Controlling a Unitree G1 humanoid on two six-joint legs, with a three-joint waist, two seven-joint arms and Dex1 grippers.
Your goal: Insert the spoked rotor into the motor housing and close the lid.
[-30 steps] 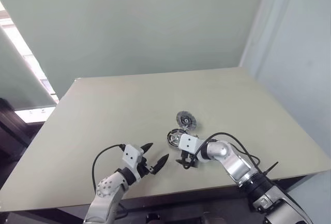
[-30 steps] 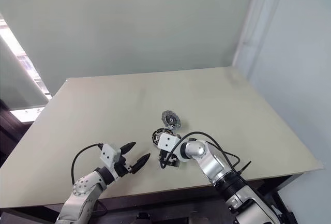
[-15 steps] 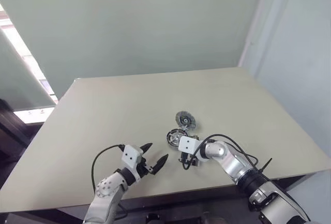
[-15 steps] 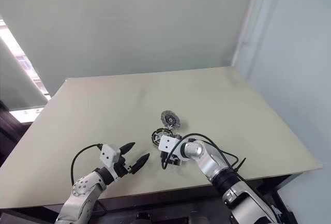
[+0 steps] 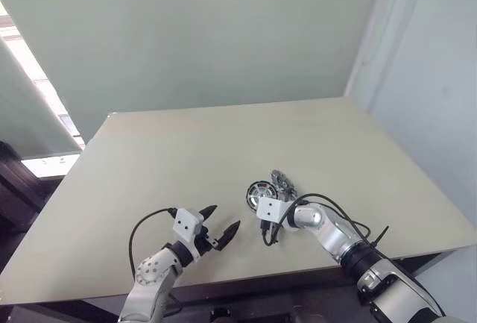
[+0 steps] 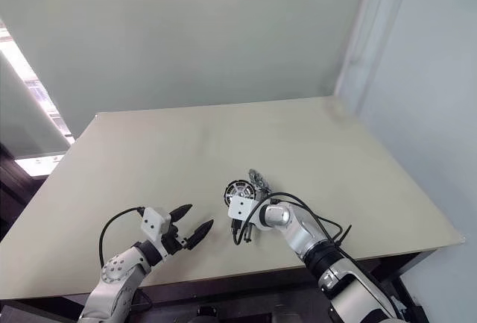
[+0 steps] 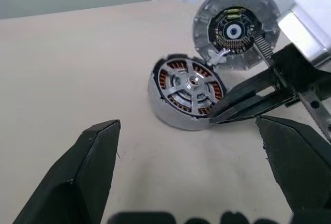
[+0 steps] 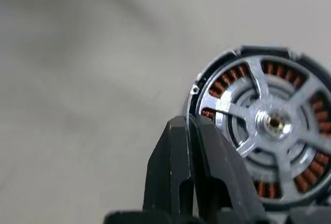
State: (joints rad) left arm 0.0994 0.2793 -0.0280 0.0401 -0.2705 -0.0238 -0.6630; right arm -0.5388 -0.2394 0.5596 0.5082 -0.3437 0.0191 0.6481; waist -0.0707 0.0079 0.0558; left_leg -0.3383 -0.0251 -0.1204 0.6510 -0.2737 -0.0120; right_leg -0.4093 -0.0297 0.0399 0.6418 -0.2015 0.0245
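In the left eye view, the lid (image 5: 283,183) has moved. It lay flat higher up the table (image 5: 186,151); now it stands tipped on its edge, just right of the motor housing (image 5: 260,191), low in the middle. The left gripper (image 5: 223,218) waits lower left, fingers spread wide.

In the left wrist view, the spoked rotor (image 7: 192,87) already sits inside the housing.

In the right wrist view, the right gripper (image 8: 191,125) has snapped shut on nothing, its tip at the housing's rim. The lid likely got knocked, so it still needs closing.
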